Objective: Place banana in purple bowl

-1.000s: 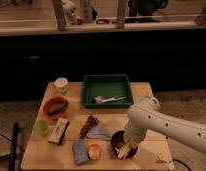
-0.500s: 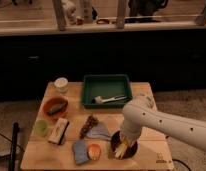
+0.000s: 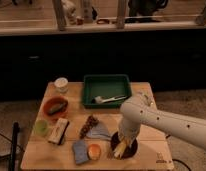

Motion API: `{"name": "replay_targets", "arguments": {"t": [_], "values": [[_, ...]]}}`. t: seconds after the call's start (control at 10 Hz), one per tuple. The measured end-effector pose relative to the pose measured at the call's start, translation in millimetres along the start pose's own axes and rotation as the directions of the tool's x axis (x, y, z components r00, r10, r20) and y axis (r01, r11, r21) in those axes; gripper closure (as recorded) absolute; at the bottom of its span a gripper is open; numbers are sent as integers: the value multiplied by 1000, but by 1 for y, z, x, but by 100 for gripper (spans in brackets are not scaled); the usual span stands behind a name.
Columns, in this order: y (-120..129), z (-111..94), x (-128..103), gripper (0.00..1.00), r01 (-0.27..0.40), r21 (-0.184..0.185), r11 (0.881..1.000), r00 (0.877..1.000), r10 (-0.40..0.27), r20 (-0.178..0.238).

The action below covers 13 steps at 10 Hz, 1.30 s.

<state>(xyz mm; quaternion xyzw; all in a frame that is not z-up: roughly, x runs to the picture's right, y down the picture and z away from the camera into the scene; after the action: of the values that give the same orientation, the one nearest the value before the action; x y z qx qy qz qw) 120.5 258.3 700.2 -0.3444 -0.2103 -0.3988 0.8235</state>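
Observation:
The purple bowl (image 3: 131, 148) sits near the front right of the wooden table (image 3: 146, 95), mostly covered by my white arm. The pale yellow banana (image 3: 120, 148) pokes out at the bowl's front left, over the rim and inside the bowl. My gripper (image 3: 124, 141) points down into the bowl, right at the banana; the arm hides most of it.
A green tray (image 3: 107, 82) holding a white utensil (image 3: 109, 99) stands at the back centre. An orange-red bowl (image 3: 55, 107), a white cup (image 3: 61, 84), a green item (image 3: 41, 127), a snack packet (image 3: 58, 130), a dark bag (image 3: 88, 125), a blue sponge (image 3: 80, 151) and an orange fruit (image 3: 94, 150) lie to the left.
My arm has shifted slightly left over the purple bowl, with the banana still under the gripper. The other objects have not moved.

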Motion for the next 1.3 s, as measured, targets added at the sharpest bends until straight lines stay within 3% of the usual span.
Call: {"name": "replay_targets", "arguments": {"t": [0.4,1.1,1.3], "values": [[-3,-4,-1,97,13,-2,1000,1000,-13,4],[-7,-4,0,29,21,-5,1000,1000,-21,20],[-7,-3,1,20,23,-9,1000,999,-23,23]]}}
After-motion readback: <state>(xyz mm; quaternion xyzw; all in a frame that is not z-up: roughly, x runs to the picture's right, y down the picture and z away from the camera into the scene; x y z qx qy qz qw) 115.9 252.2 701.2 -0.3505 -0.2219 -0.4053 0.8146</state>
